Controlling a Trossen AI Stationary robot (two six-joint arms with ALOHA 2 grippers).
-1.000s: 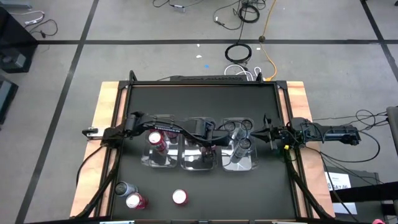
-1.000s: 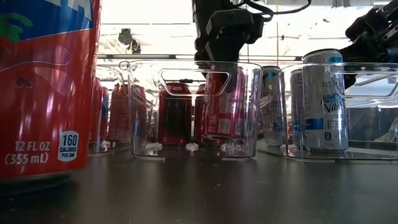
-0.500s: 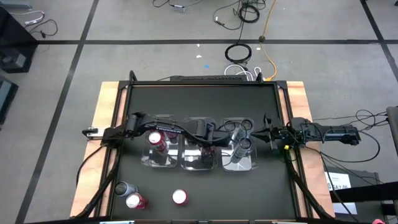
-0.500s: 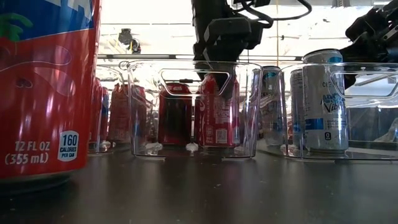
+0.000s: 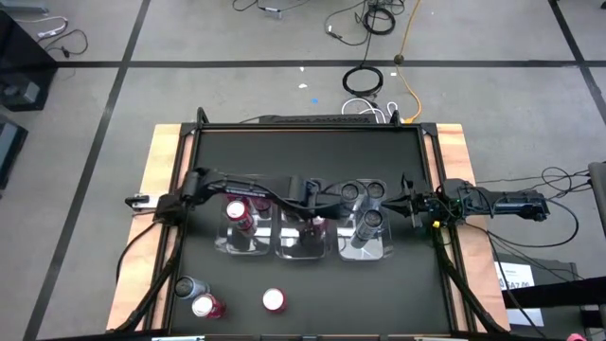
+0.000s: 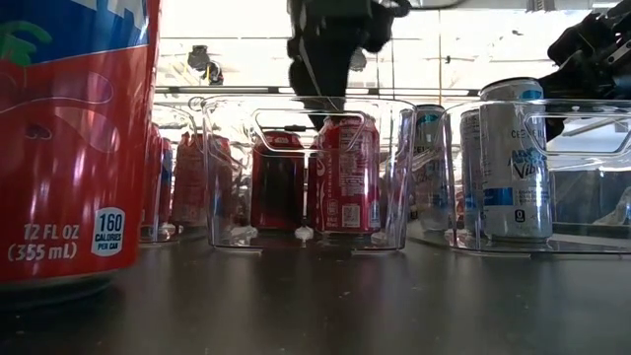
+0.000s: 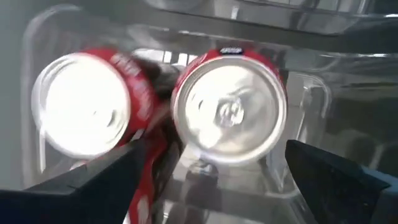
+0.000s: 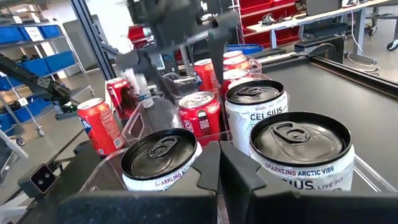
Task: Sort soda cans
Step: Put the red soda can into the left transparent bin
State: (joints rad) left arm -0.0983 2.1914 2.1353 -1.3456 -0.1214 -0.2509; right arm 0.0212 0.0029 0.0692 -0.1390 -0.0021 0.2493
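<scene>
My left gripper (image 7: 216,149) is open and hangs over the middle clear bin (image 5: 301,248), above a red can (image 7: 229,112) that stands upright on the bin floor (image 6: 345,176). Its fingers are clear of the can's top. A second red can (image 7: 84,102) stands beside that one. My right gripper (image 8: 219,168) is shut and waits at the table's right side (image 5: 405,201), just beyond the right bin with its silver cans (image 8: 298,146). A grey can (image 5: 189,287) and two red cans (image 5: 206,305) (image 5: 274,300) stand loose near the table's near edge.
Three clear bins sit side by side across the table's middle; the left one (image 5: 241,242) holds red cans, the right one (image 5: 365,244) silver ones. One loose red can (image 6: 74,138) stands right in front of the low camera. Bare dark table (image 5: 303,152) lies behind the bins.
My left gripper set the red can down in the middle bin: it was tilted and off the floor, then stood upright. The gripper then let go and rose clear above the bin rim. The right arm kept still.
</scene>
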